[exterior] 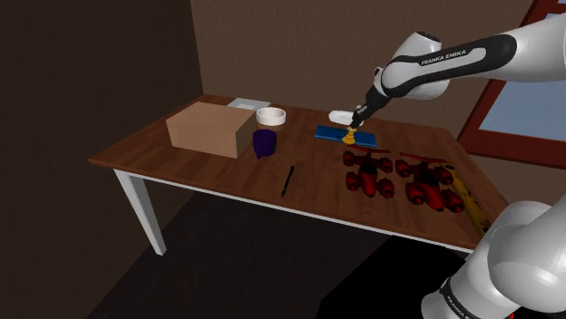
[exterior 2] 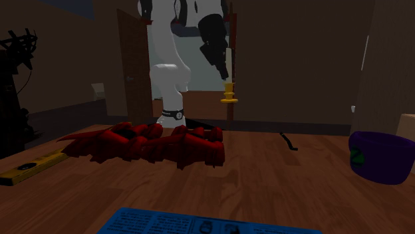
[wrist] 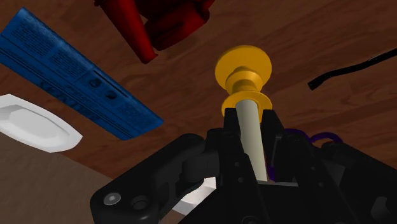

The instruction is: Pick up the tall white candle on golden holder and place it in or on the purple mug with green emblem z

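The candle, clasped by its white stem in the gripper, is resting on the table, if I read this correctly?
Not quite: the candle, clasped by its white stem in the gripper, hangs clear above the table, as the second exterior view shows.

Gripper (exterior 2: pixel 223 70): I am holding the candle (exterior 2: pixel 229 92) in it, above the table (exterior 2: pixel 279 179).
Purple mug (exterior 2: pixel 382 157): sitting well apart, at this view's right.

- I work in a room of a home: brown walls (exterior: pixel 272 45) and a wooden table (exterior: pixel 181 159) under my gripper (exterior: pixel 355 121).
- A red-framed window (exterior: pixel 519 107) is beyond my gripper, and a brown door (exterior 2: pixel 133 66) is behind my arm (exterior 2: pixel 166 73).
- Near my gripper lie red toy vehicles (exterior: pixel 367 174), a purple mug (exterior: pixel 264 142) and a white bowl (exterior: pixel 271 115).
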Controlling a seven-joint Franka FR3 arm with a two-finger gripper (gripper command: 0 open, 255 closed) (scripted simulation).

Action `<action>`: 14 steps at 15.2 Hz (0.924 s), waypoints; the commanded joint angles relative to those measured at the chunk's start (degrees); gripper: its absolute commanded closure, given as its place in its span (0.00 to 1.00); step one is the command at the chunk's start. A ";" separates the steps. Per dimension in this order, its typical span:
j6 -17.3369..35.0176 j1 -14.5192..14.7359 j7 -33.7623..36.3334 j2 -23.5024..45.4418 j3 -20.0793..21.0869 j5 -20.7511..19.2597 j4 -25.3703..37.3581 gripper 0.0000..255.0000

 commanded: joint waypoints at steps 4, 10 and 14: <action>0.00 2.64 3.01 7.34 1.85 2.26 7.05 1.00; -1.20 5.15 6.52 17.88 3.97 5.03 18.37 1.00; -3.11 6.18 8.81 25.27 5.20 6.49 27.41 1.00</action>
